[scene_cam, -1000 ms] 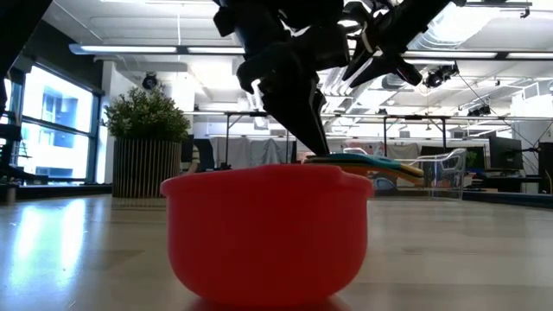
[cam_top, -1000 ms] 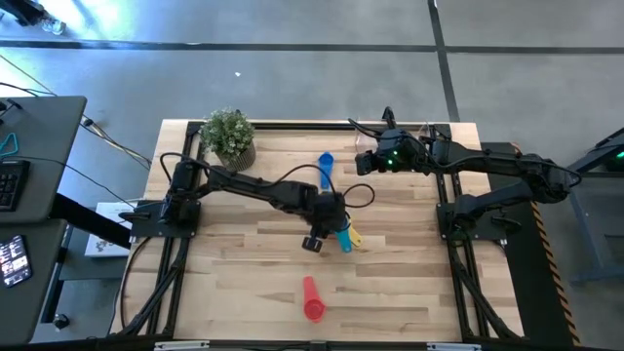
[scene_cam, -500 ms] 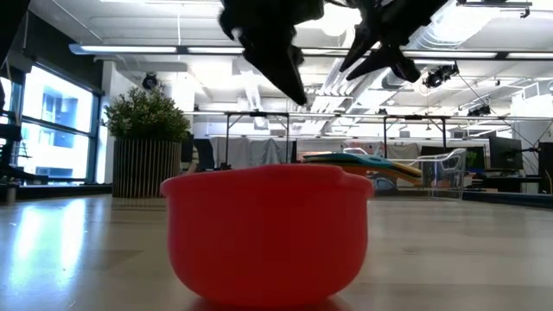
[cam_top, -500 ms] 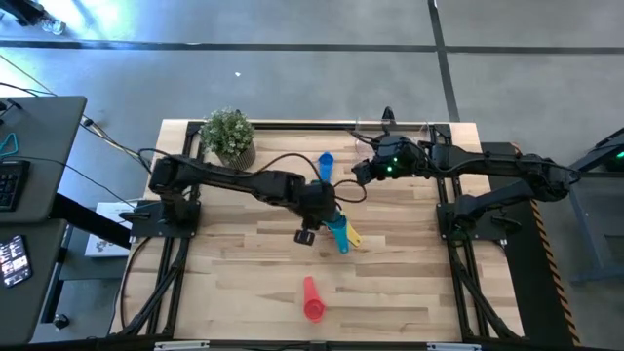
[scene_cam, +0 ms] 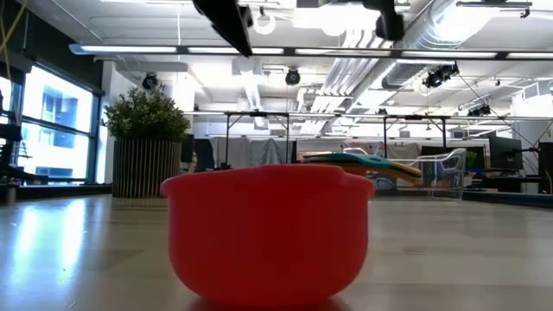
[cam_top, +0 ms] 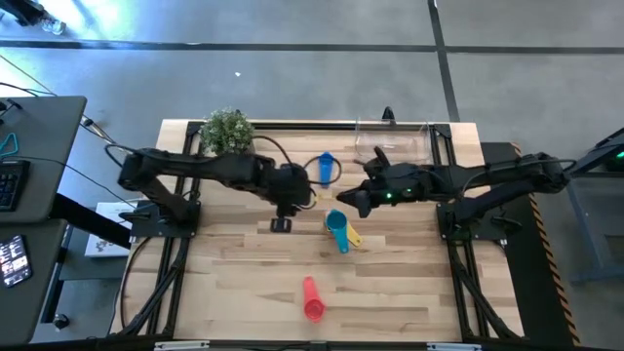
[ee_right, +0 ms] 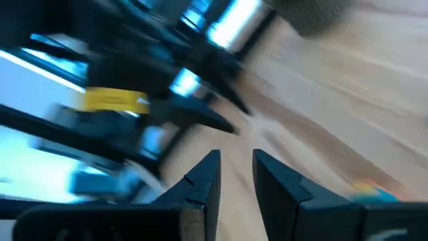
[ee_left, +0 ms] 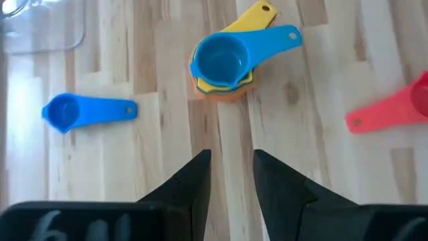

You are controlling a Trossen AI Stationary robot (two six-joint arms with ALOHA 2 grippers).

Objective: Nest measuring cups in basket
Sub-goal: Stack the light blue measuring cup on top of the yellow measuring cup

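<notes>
Basket (cam_top: 392, 139) at the worktop's (cam_top: 244, 283) far right edge looks empty; nothing delivered yet. Teal cup (ee_left: 224, 59) sits nested on yellow and orange mid-worktop. Blue cup (ee_left: 85, 111) and red-pink cup (cam_top: 311, 298) lie loose, apart. Left tool (ee_left: 231, 175) hovers empty, fingers slightly parted; right tool (ee_right: 232, 175) likewise, holding nothing.

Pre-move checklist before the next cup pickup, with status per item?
1. Left gripper carrying nothing: ok, fingers apart, nothing between them.
2. Right gripper carrying nothing: ok, small gap, nothing in it.
3. Nested stack intact, teal cup on top: ok.
4. Blue cup and red cup lying free of the arms: ok.
5. Basket holding cups: not ok, none inside.
6. All seven cups in sight: cannot tell, stack hides its lower layers.
</notes>
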